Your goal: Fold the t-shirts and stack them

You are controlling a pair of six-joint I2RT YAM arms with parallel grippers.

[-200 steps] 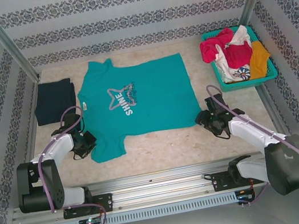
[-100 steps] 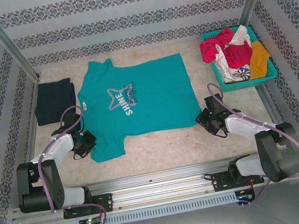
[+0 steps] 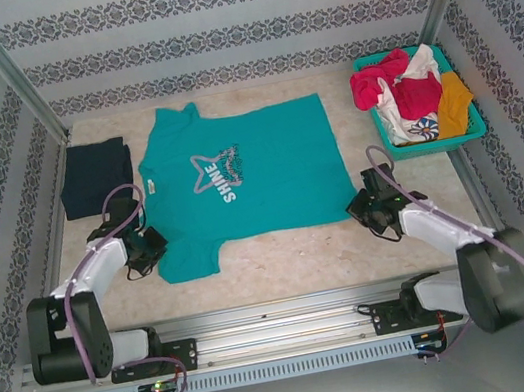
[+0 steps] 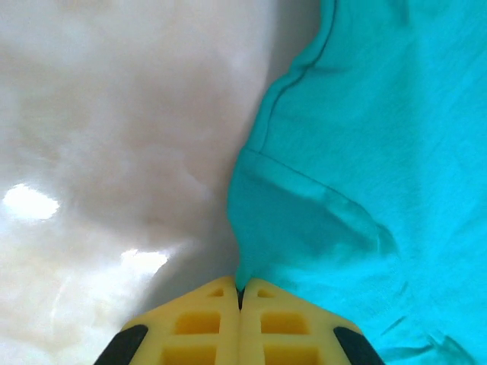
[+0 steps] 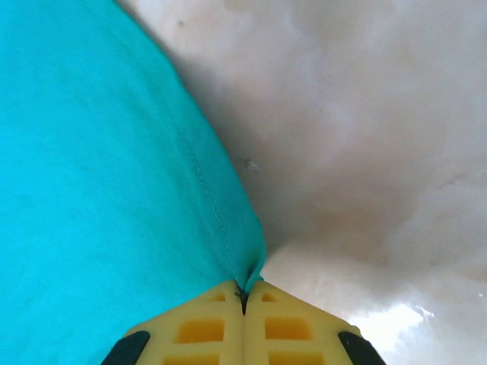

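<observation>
Teal t-shirt [image 3: 243, 174]: lay flat mid-table, print up.
Left gripper [image 4: 240, 292]: clamped on its near sleeve edge.
Right gripper [image 5: 243, 295]: clamped on its near hem corner.
Navy t-shirt [image 3: 96, 176]: folded, left of teal one.

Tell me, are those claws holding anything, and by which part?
Both pinch the teal t-shirt: left gripper on its near sleeve, right gripper on its near hem corner.
</observation>
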